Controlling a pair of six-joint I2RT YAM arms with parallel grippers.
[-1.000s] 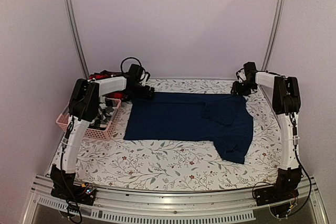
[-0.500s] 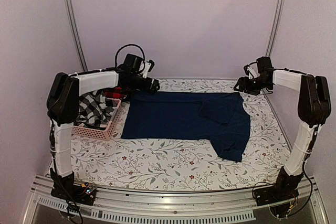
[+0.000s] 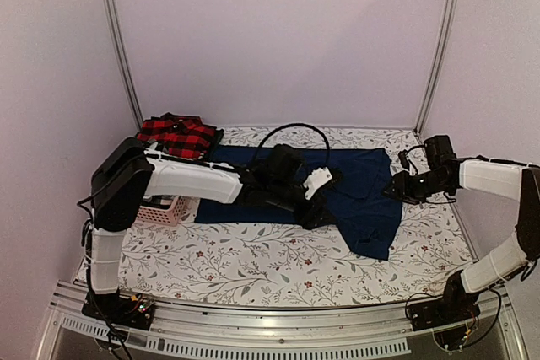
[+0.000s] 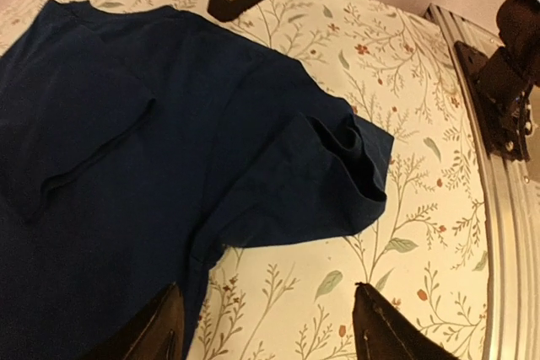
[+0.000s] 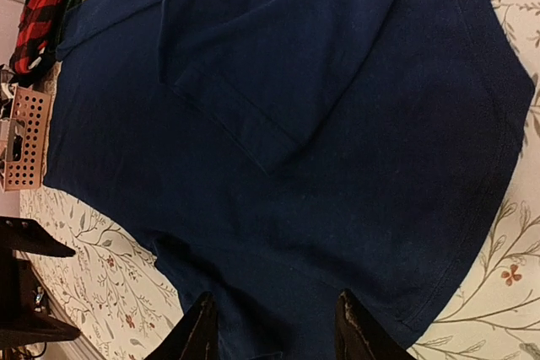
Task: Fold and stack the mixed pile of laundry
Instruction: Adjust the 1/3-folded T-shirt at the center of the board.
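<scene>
Navy T-shirt (image 3: 371, 208) spread flat on the floral table (image 3: 253, 263), 2 arms reaching over it.
Left gripper (image 4: 270, 330): fingers apart, holding nothing, above the shirt's near edge by a sleeve. Right gripper (image 5: 278, 330): fingers apart too, empty, over the right side. A red-and-black plaid piece (image 3: 177, 134) lies far left, behind the pink basket (image 3: 160, 206).

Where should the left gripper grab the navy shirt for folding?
Take the loose sleeve at its hem, coming from the table side. It sticks out flat from the navy shirt, and the rumpled hem gives the left gripper an edge to pinch.
</scene>
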